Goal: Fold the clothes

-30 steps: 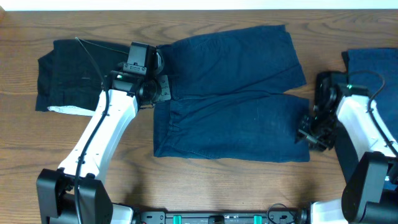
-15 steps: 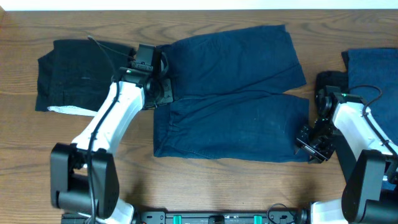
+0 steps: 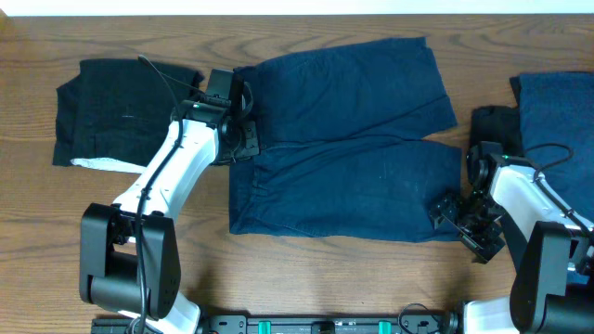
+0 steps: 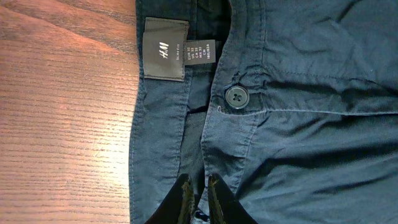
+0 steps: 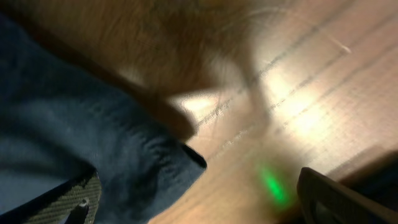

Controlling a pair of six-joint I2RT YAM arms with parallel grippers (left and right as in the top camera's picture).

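Observation:
Navy blue shorts, one of the clothes, lie spread flat in the middle of the table. My left gripper sits at their waistband, beside the button and the label. In the left wrist view this gripper is shut, with nothing between its fingertips. My right gripper is at the lower right hem corner of the shorts. It stands wide open, and the hem lies loose on the wood between its fingers.
A black garment with a white strip lies at the far left. Another navy garment lies at the right edge, with a small black cloth beside it. Bare wooden table runs along the front.
My right gripper has opened and shifted toward the front edge. The left arm has swung slightly, with its gripper still at the waistband.

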